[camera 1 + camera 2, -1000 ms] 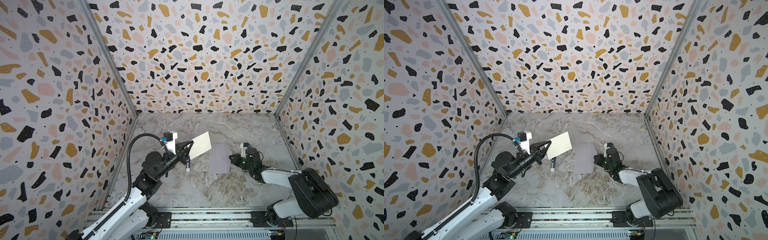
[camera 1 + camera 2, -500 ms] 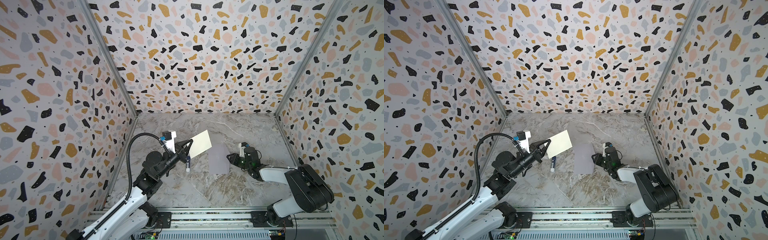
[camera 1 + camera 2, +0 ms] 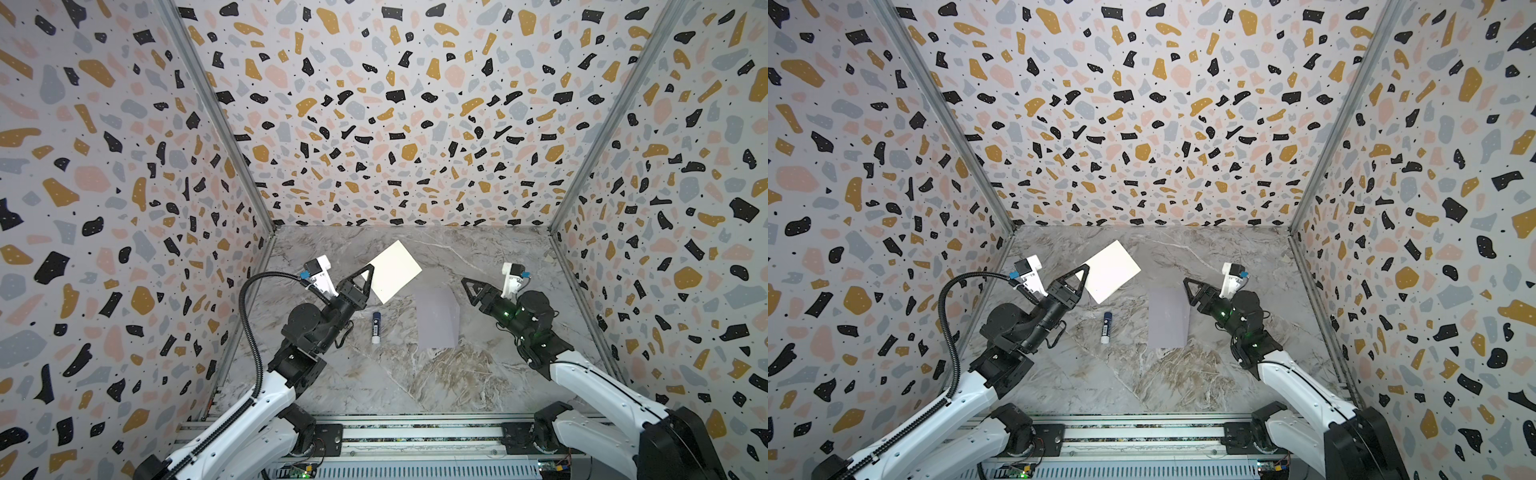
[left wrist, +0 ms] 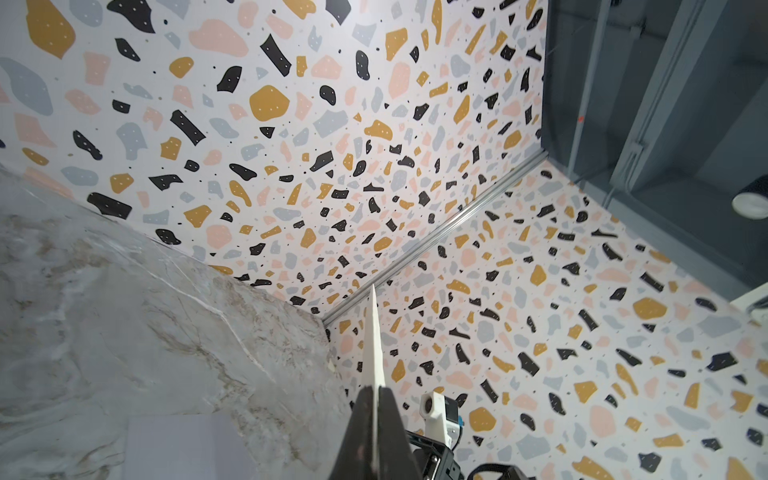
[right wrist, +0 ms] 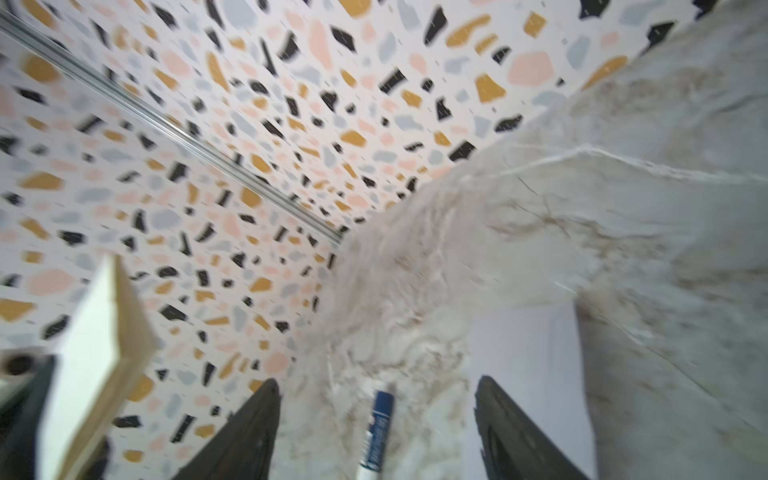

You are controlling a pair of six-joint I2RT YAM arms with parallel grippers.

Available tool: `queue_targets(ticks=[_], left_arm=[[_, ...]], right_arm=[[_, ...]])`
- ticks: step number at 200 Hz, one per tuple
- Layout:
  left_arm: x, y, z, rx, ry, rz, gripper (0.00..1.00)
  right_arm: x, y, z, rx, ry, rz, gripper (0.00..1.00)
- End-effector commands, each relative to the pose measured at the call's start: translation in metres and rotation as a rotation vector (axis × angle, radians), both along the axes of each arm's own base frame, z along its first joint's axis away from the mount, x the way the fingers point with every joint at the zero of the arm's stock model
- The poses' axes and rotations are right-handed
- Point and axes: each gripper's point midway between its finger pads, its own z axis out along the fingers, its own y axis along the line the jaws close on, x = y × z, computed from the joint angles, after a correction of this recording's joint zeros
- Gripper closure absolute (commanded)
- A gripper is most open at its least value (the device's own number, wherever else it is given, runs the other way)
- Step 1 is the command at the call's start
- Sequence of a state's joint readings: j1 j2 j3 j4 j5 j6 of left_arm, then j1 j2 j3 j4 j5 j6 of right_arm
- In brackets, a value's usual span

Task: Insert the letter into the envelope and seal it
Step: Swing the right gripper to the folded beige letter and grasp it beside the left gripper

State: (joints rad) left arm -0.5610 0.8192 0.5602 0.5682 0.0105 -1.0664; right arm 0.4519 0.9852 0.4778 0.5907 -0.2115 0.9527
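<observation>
lab robot cell, terrazzo-print walls [image 3: 374,124], marble-look tabletop [image 3: 365,378], metal base rail [image 3: 415,434]

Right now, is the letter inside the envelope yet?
Not yet. Done: the letter is lifted, pinched in the left end effector. In hand: the right end effector hangs open beside the envelope on the table. To do: slide it in, then seal.

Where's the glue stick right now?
In both top views the glue stick lies flat on the marble table, a little left of the middle, between the left arm and the pale envelope, touching neither.
</observation>
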Motion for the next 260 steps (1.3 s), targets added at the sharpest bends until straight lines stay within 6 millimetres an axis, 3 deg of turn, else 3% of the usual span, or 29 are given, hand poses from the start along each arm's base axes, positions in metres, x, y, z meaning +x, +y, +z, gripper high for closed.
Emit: queue_targets(ticks=[1,28,100,180,223,260], left_arm=[[0.001,0.006,0.015,-0.208,0.011,-0.020,1.00],[0.004,0.002,0.014,-0.254,0.039,-0.045,1.00],[0.005,-0.002,0.002,-0.289,0.082,-0.075,1.00],[0.005,-0.009,-0.011,-0.280,0.110,-0.102,1.00],[0.003,-0.008,-0.010,-0.283,0.103,-0.107,1.00],[0.002,-0.008,-0.012,-0.273,0.106,-0.106,1.00]], right_arm=[[-0.015,0.007,0.048,0.226,-0.069,0.014,0.24],[-0.032,0.028,0.071,0.336,-0.111,0.043,0.23],[-0.038,0.090,0.088,0.353,-0.127,0.180,0.21],[-0.039,0.124,0.088,0.309,-0.141,0.260,0.20],[-0.035,0.139,0.082,0.310,-0.134,0.309,0.23],[-0.032,0.150,0.086,0.284,-0.165,0.334,0.32]])
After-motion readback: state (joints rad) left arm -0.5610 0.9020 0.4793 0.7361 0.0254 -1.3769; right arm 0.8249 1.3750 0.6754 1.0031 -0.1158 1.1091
